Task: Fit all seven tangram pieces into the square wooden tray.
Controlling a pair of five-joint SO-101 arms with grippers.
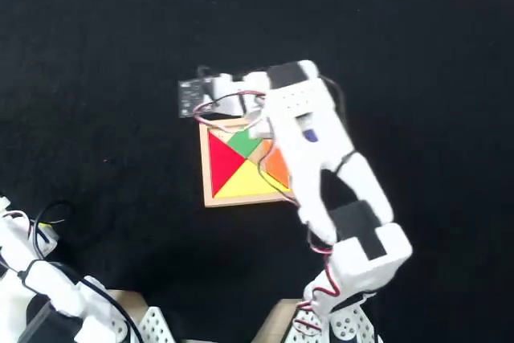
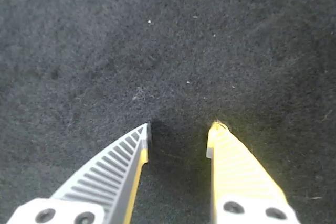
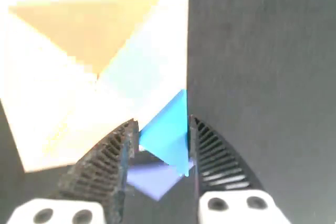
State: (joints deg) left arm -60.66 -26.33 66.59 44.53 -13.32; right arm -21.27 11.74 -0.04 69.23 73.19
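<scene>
Flagging risks before I send the next move. The right gripper [image 3: 163, 125] has its fingers closed narrow on the blue triangle [image 3: 167, 129], which hangs right over one edge of the square wooden tray [image 1: 206, 174].

The tray already holds the red triangle [image 1: 221, 162], yellow triangle [image 1: 245, 186], green piece [image 1: 243, 144] and orange piece [image 1: 278, 166]. The arm covers the rest in the high view, so I can't confirm the open slot's shape.

What I think could go wrong:
- A corner lands on the rim and the piece ends up tilted, because it is this close to the edge.
- It rides up on a neighbouring piece if the yaw is off.
- The pinch on slanted edges lets the triangle twist or pop out.
- Pressing down shoves the tray across the black cloth [image 2: 168, 51].

The left gripper [image 2: 181, 129] has its fingers spread and empty over bare cloth, well apart from the tray, so I see no collision risk there.
</scene>
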